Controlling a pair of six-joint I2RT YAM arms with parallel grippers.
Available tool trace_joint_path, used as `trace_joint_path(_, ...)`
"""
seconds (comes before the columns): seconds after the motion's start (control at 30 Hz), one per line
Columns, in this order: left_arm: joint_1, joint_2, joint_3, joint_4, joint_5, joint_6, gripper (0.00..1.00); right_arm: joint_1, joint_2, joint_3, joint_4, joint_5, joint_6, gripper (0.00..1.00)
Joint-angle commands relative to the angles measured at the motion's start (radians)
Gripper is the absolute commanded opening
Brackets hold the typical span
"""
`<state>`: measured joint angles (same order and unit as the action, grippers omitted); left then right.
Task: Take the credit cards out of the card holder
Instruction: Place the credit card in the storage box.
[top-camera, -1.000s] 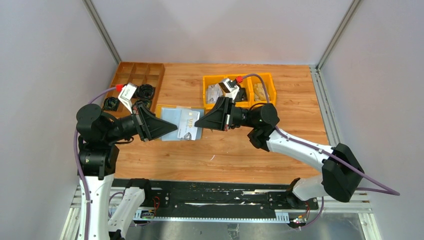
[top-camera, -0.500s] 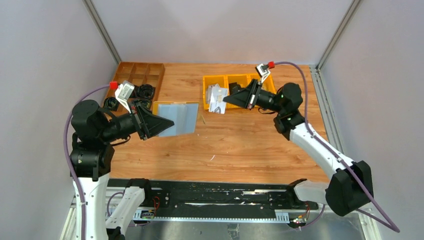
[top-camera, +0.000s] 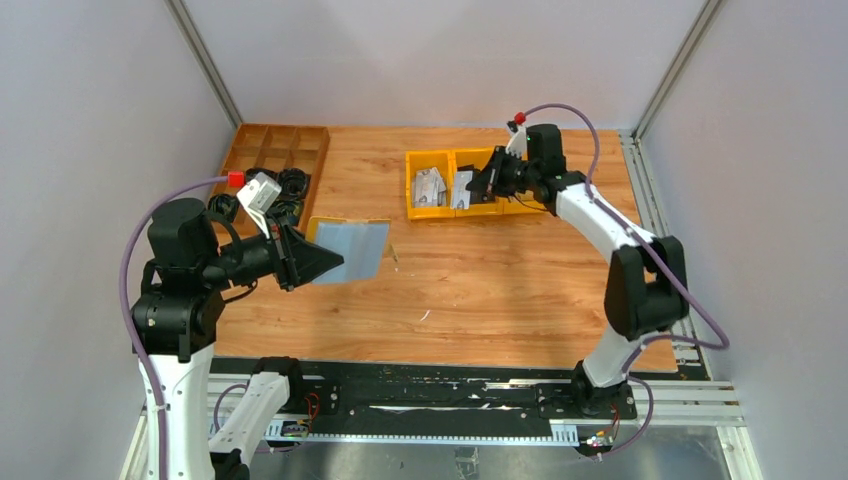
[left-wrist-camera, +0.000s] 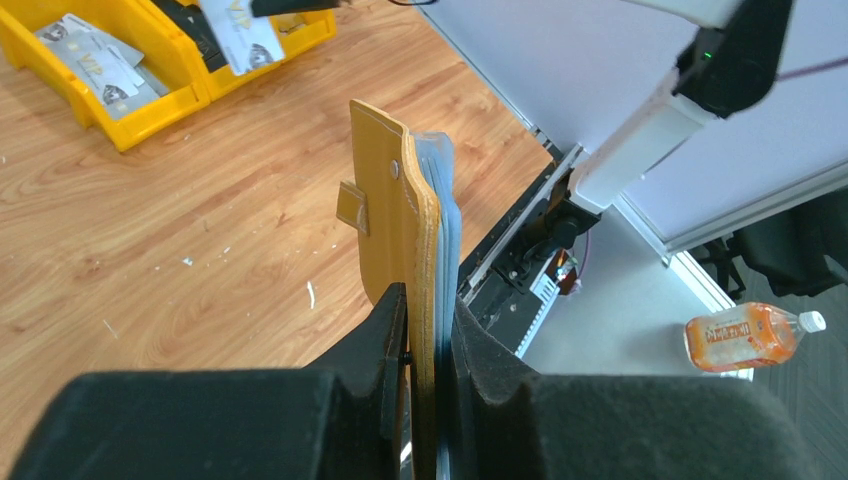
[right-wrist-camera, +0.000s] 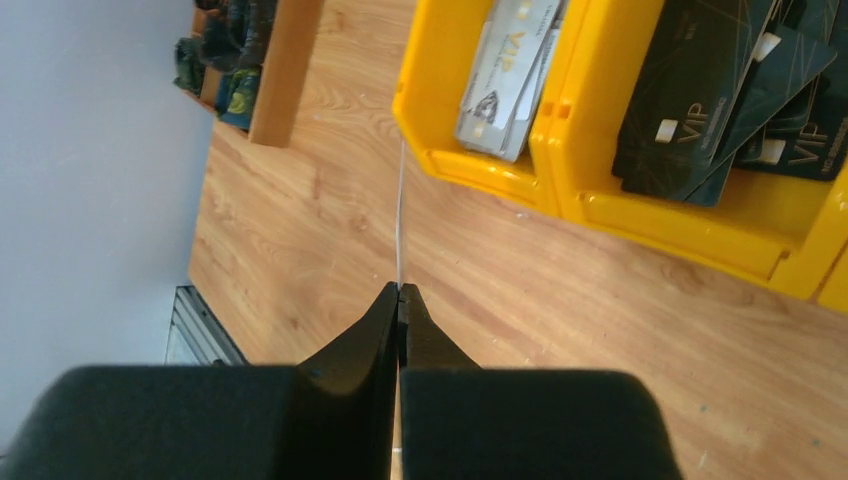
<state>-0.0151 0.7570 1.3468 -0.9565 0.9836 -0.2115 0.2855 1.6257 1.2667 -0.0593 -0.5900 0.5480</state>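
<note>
The left tool (left-wrist-camera: 428, 320) pinches the edge of the mustard holder (left-wrist-camera: 400, 230) and holds it open, clear of the desk (top-camera: 480, 290) on its left side, grey-blue inside showing. Across the desk, the right tool (right-wrist-camera: 399, 300) is pressed together on one pale card (right-wrist-camera: 401, 215), seen edge-on, raised right by the yellow bins (right-wrist-camera: 500, 175). More pale cards (right-wrist-camera: 510, 70) lie in the left bin, black ones (right-wrist-camera: 720, 90) in the next.

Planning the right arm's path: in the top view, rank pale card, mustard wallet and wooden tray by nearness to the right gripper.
1. Whitish plastic credit card, pinched in the right gripper.
2. Mustard-yellow leather card holder, centre-left.
3. Brown wooden divided tray, far left.
</note>
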Motion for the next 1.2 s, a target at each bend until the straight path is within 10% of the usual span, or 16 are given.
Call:
trace_joint_path(0.0, 0.003, -0.002, 0.014, -0.013, 0.03, 0.025, 0.0, 0.019, 0.145, 0.153, -0.029, 0.017, -0.048, 0.0)
trace_joint_path(0.5, 0.003, 0.016, -0.024, -0.014, 0.085, 0.036, 0.0, 0.114, 0.664, 0.699, -0.131, 0.122, -0.046, 0.0)
trace_joint_path(0.6, 0.003, 0.025, -0.038, -0.014, 0.096, 0.045, 0.0, 0.119, 0.694, 0.739, -0.138, 0.13, -0.05, 0.15)
trace_joint_path(0.87, 0.003, 0.018, -0.05, -0.013, 0.189, 0.088, 0.0, 0.133, 0.316, 0.419, 0.134, -0.005, -0.043, 0.66)
trace_joint_path(1.17, 0.003, -0.024, -0.061, -0.012, 0.204, 0.132, 0.0, 0.269, -0.024, 0.113, 0.808, -0.501, 0.416, 0.79)
